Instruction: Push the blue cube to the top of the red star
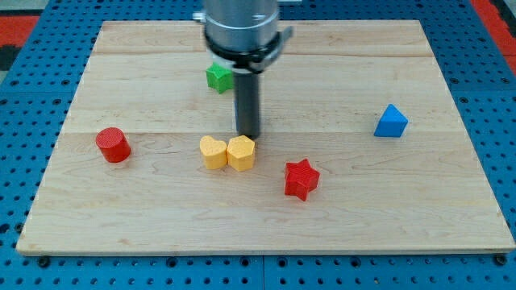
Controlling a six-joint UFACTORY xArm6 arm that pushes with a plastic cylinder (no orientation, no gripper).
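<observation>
The red star (301, 178) lies on the wooden board (363, 217), right of centre toward the view's bottom. The blue block (391, 122), wedge-like in outline, sits at the view's right, above and to the right of the star. My tip (248, 135) is at the board's middle, just above the yellow hexagon (241, 152), close to touching it, and far to the left of the blue block. It is up and to the left of the red star.
A yellow heart-shaped block (213, 151) touches the yellow hexagon's left side. A green block (218, 76) sits near the view's top, partly behind the arm. A red cylinder (113, 145) stands at the view's left.
</observation>
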